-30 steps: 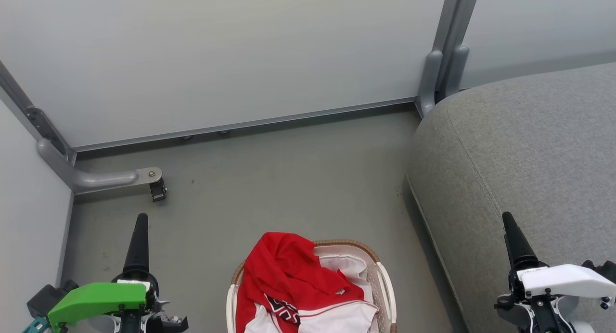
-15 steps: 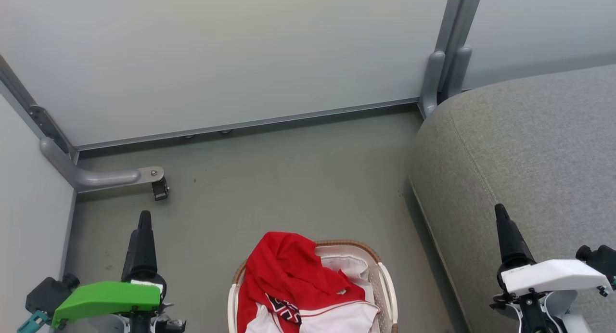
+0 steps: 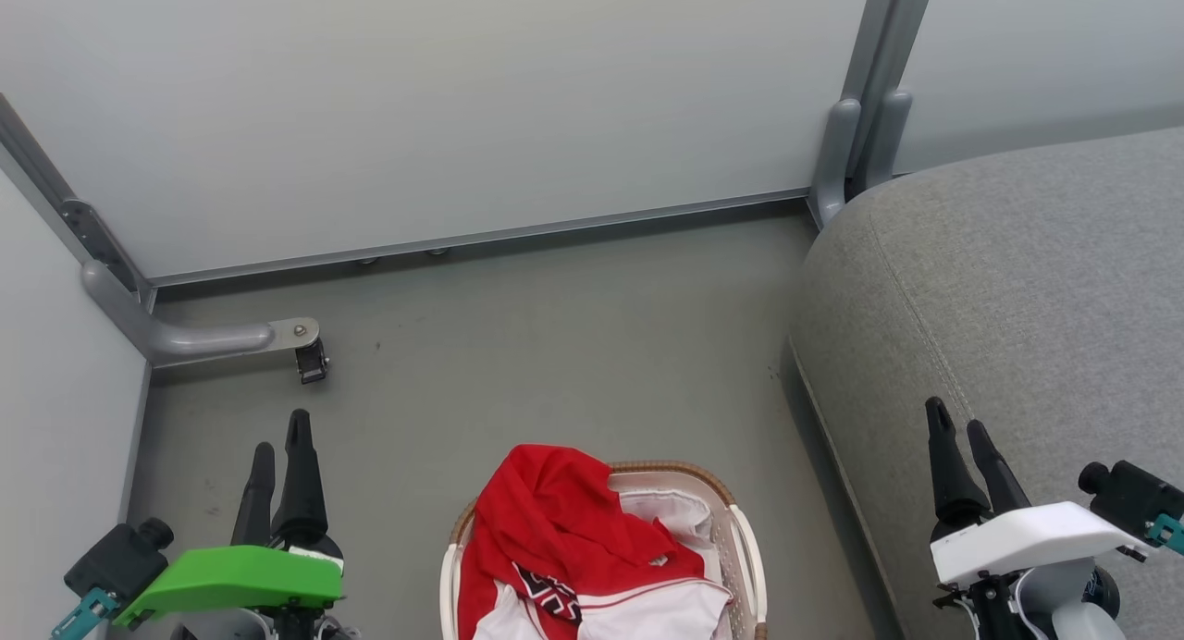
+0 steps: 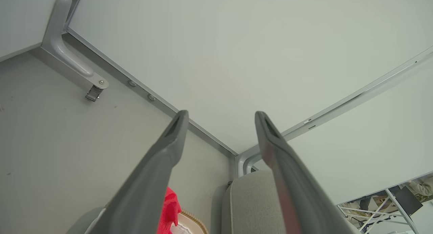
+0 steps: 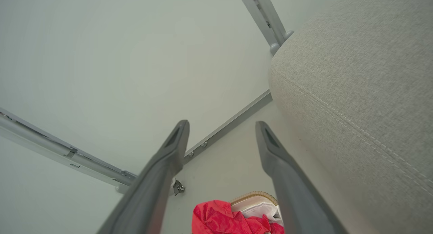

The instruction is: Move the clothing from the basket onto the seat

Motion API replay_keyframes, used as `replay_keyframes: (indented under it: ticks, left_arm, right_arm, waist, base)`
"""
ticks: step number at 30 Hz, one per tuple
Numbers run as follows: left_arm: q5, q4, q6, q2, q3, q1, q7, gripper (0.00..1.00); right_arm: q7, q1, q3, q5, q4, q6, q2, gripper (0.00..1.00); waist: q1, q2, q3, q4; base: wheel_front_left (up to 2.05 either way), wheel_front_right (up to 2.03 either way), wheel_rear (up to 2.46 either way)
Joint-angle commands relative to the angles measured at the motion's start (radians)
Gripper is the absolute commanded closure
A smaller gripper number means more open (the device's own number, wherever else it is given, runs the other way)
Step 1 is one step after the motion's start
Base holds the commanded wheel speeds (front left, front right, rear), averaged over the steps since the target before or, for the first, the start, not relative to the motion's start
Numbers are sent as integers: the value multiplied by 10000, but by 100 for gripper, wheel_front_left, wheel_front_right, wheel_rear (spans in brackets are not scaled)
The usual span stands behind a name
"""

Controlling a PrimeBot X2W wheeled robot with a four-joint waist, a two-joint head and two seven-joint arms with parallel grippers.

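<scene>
On the floor, near edge, centre: basket, with the seat just beside it along the floor's right edge.
Clothing: clothing is heaped in the basket, red fabric spilling over the far-left rim. Nothing on the seat yet.
Left hand: fingers parted, empty, above the floor left of the basket.
Right hand: fingers parted, empty, right of the basket at the seat's left edge.
Why: my read is both hands are staged either side of the basket, open so either can drop in for a grab. With the seat adjacent, the carry is short.
Axis: heap's long axis runs from the far rim toward me, red fold at the far end, white part nearest me. Basket's near end is cut off, so full length unknown.
Liner: white sheet shows at the heap's right. Leave it.
</scene>
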Motion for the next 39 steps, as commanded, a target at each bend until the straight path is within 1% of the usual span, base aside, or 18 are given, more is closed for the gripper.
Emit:
replay_keyframes:
  ticks: [1,12,15,19,28,39]
  left_arm:
    - [240,-109,45,71,-23,14,-95,0]
    - [1703,36,52,82,-105,222,-391,0]
    - [2331,100,44,83,-214,259,-482,0]
    - [2851,189,44,87,-331,314,-580,0]
    - [3851,352,65,94,-519,440,-798,0]
    - [4742,623,91,101,-614,555,-1035,0]
  right_arm:
    - [-107,33,41,-370,-143,2,-71,0]
    - [-410,133,233,-1885,-33,2,-84,0]
    - [-494,165,287,-2305,-71,2,-87,0]
    - [-591,202,350,-2764,-113,2,-90,0]
    - [-811,251,523,-3671,-104,3,-96,0]
    - [-1049,298,656,-4655,-187,3,-104,0]
  waist:
    - [0,-1,-1,5]
    - [0,-1,-14,50]
    - [0,-1,-18,68]
    - [0,-1,-20,95]
    - [0,-1,-28,155]
    - [0,-1,-42,206]
  base:
    - [0,0,0]
    - [0,0,0]
    - [0,0,0]
    - [0,0,0]
    - [0,0,0]
    - [0,0,0]
